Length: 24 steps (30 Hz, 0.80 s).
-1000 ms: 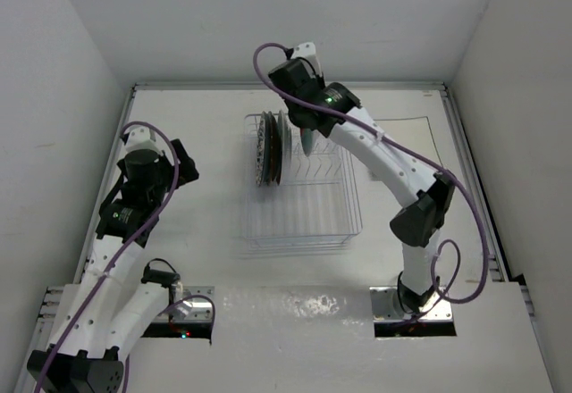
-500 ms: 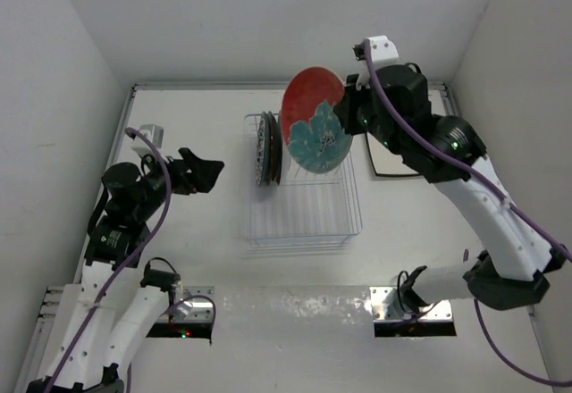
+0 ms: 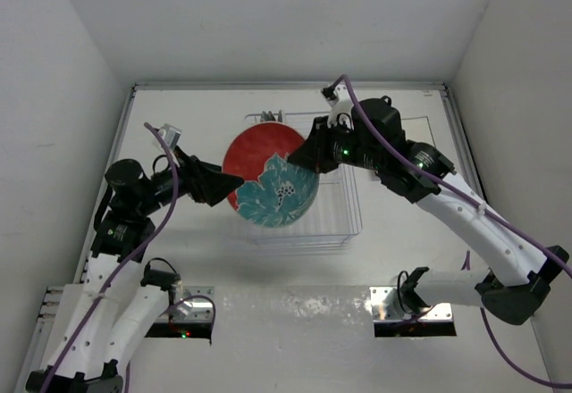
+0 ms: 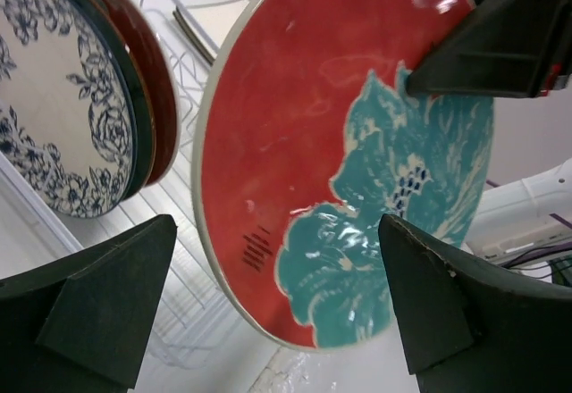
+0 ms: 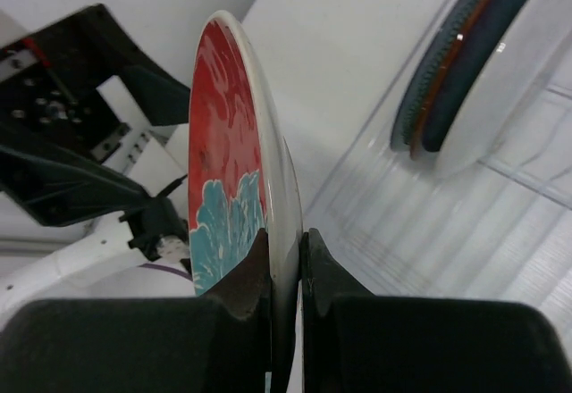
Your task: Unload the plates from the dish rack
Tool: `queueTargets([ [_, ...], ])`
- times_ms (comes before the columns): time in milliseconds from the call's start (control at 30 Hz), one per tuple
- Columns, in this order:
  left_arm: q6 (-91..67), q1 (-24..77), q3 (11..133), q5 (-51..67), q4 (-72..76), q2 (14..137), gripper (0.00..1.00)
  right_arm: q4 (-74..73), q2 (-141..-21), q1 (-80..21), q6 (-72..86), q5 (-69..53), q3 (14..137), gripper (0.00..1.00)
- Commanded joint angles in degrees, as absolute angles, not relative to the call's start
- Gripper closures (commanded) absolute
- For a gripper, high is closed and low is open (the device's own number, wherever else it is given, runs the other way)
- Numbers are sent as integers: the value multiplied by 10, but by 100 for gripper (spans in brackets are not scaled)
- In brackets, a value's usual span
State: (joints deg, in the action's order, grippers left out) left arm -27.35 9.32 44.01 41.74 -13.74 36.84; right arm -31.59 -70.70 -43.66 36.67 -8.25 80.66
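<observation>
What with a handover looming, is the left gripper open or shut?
Open. The left gripper has its fingers wide apart either side of the red-and-teal plate, which the right gripper pinches.

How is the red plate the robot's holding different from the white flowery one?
The red plate has one big teal flower; the white plate has small dark flowers. The red plate is pinched in the air by the right gripper; the white plate stands in the dish rack. Both are round.

Dark bar marks on red plate (image 4: 344, 156) illegible; no other text.
</observation>
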Motion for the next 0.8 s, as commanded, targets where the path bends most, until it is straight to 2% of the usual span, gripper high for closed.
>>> queueTargets([
  [0, -273, 97, 434, 426, -129, 379, 7, -104, -682, -436, 421, -155, 816, 100],
  [267, -266, 98, 437, 413, -140, 372, 6, -69, -672, -436, 403, -165, 786, 100],
  [367, -320, 98, 418, 481, -59, 364, 19, -14, -674, -436, 429, -209, 759, 100],
  [400, -339, 98, 412, 508, -33, 360, 32, -4, -675, -436, 432, -216, 753, 100],
  [467, -378, 98, 405, 521, 28, 349, 44, 26, -672, -436, 432, -230, 739, 100],
  [500, -385, 98, 405, 525, 37, 345, 60, 34, -671, -436, 428, -234, 734, 100],
  [567, -395, 98, 408, 527, 50, 337, 73, 52, -661, -435, 425, -236, 722, 100],
  [600, -396, 98, 410, 527, 47, 336, 87, 50, -659, -435, 425, -234, 720, 100],
  [633, -395, 98, 413, 525, 39, 335, 95, 47, -658, -435, 423, -231, 720, 100],
  [667, -395, 98, 417, 520, 33, 334, 100, 39, -659, -435, 420, -226, 722, 100],
  [767, -402, 98, 425, 472, 7, 324, 100, 12, -661, -431, 410, -208, 722, 93],
])
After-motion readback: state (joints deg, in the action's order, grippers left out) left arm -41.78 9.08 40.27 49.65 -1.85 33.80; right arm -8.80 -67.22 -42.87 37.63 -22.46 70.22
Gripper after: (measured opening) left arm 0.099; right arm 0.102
